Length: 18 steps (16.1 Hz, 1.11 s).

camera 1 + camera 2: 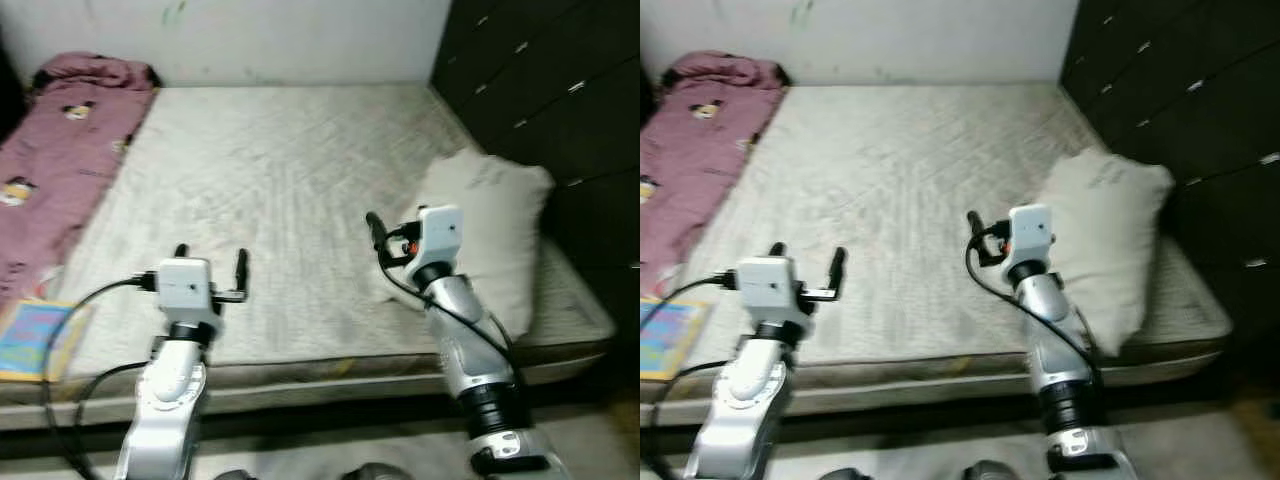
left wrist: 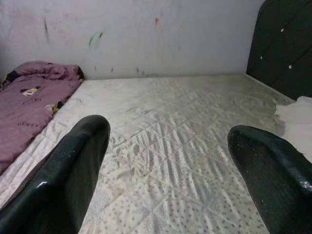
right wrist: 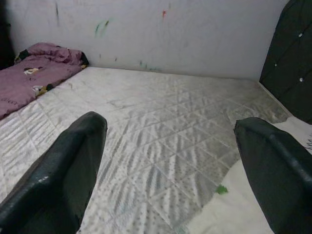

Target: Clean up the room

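My left claw [image 1: 210,262] is held above the front edge of the mattress [image 1: 270,190], fingers apart, gripping nothing. My right claw [image 3: 168,161] is held above the mattress near its front right corner, fingers apart as the right wrist view shows, also gripping nothing.

Task items, by position on the bed:
- Pillow [image 1: 490,225]: white, at the right edge of the mattress, just beside my right claw, against the dark headboard [image 1: 560,90]
- Blanket [image 1: 60,150]: purple, printed, along the left edge, bunched at the far left corner
- Book [image 1: 35,335]: colourful, flat, at the front left corner, partly over the mattress edge

Judged risks:
1. The pillow is soft and bulky; a narrow pinch on a corner may slip or drag it off the front edge
2. The book overhangs; a nudge from my left arm could tip it to the floor
3. My right arm's cable [image 1: 440,300] hangs close to the pillow and could snag

View differences: the head views show the book; neither wrist view does. The wrist views show coloured marks on the wall [image 2: 146,34] and a small green scrap [image 3: 222,189] at the pillow's edge, which are not clear from the head
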### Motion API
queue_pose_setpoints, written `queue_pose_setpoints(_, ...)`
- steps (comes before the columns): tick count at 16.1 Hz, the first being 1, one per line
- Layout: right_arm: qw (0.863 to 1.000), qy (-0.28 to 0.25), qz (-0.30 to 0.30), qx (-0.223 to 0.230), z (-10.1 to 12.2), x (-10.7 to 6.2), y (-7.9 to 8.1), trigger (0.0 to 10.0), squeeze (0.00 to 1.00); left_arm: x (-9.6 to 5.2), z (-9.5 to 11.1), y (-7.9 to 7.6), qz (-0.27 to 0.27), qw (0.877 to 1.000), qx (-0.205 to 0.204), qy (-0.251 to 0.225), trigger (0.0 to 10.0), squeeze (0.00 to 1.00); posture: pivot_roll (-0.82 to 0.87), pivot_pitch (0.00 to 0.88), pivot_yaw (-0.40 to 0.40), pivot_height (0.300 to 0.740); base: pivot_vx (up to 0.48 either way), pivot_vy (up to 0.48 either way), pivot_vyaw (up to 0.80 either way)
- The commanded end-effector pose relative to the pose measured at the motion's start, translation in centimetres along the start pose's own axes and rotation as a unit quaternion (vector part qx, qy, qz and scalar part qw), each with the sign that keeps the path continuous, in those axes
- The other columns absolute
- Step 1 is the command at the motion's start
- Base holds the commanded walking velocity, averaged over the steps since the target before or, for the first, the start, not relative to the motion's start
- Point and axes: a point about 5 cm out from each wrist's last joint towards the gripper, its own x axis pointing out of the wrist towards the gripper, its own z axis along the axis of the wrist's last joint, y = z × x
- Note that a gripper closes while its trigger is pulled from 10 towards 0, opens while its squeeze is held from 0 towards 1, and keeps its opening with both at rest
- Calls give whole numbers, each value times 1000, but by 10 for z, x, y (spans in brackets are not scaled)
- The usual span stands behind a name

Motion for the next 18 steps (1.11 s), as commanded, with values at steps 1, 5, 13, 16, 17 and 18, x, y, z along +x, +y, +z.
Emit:
queue_pose_setpoints(1, 1000, -4, 12, -3, 3, 2, 6, 10000, 0, 1, 2, 2, 4, 1000, 5, -2, 10000, 0, -63, 0, -6, 740, 0, -285, 0)
queue_pose_setpoints(5, 1000, -4, 14, -3, 2, 2, 6, 10000, 0, 0, 2, 2, 4, 1000, 6, -2, 10000, 0, -63, 0, -6, 740, 0, -289, 0)
queue_pose_setpoints(13, 1000, 1, 23, -7, 2, 2, 9, 10000, 0, -1, 6, 21, 66, 997, 21, -21, 10000, 0, -63, 0, -6, 740, 0, -37, 0)
queue_pose_setpoints(16, 999, -6, 35, -28, 4, 2, 14, 10000, 0, -4, 7, 29, 97, 994, 38, -21, 10000, 0, -61, 0, -7, 740, 0, 0, 0)
queue_pose_setpoints(17, 998, -16, 41, -45, 6, 4, 15, 10000, 0, -4, 5, 32, 125, 991, 54, -5, 10000, 0, -61, 0, -7, 740, 0, 0, 0)
queue_pose_setpoints(18, 997, -23, 61, -35, 7, 3, 19, 10000, 0, -7, 1, 28, 87, 996, 22, 0, 10000, 0, -52, 0, -8, 740, 0, 0, 0)
